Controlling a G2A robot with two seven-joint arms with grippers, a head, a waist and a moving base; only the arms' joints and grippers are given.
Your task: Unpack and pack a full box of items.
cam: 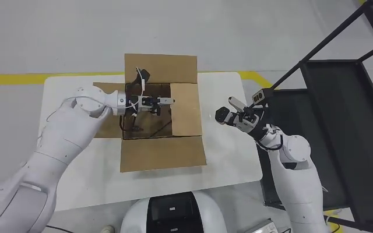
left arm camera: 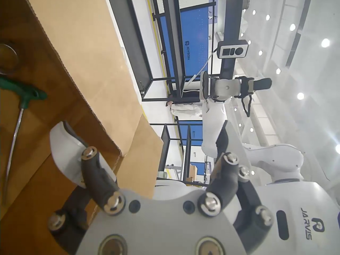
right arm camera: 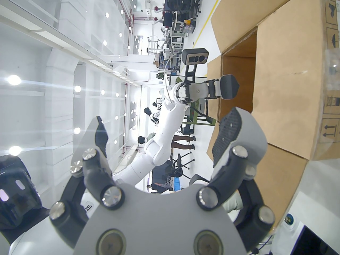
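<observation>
An open cardboard box (cam: 163, 154) with three flaps spread and the right one folded in stands in the middle of the white table (cam: 81, 169). My left gripper (cam: 165, 103) hovers over the box's opening, open and holding nothing (left arm camera: 143, 136). Inside the box lie a green T-handle hex key (left arm camera: 25, 95) and a round ring-shaped thing (left arm camera: 6, 58); other dark items (cam: 140, 125) there are hard to make out. My right gripper (cam: 226, 110) hangs above the table just right of the box, open and empty (right arm camera: 164, 126), pointing toward the box's side wall (right arm camera: 287, 80).
A black metal rack (cam: 326, 105) stands right beside the table's right edge, close behind the right arm. The box's right flap (cam: 186, 108) lies between the two grippers. Bare table surface lies left of and in front of the box.
</observation>
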